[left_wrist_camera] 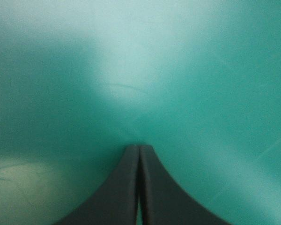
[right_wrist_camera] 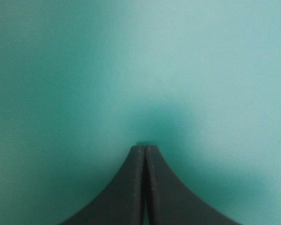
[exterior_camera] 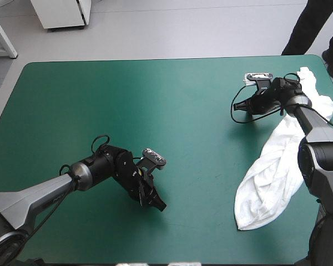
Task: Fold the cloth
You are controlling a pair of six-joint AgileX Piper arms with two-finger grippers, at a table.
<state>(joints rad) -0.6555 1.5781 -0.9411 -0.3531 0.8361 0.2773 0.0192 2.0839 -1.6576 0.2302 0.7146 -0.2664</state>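
The white T-shirt lies as a long crumpled strip along the table's right side, running from the far right corner toward the front edge. My right gripper is shut and low over the teal-green cover, just left of the T-shirt's far end, with the arm crossing over the cloth. My left gripper is shut, its tip down on the cover near the front middle, well left of the T-shirt. Each wrist view shows only the shut gripper, the left and the right, over bare cover.
The teal-green cover stretches between the two arms. The T-shirt's far end lies close to the table's right edge and far right corner.
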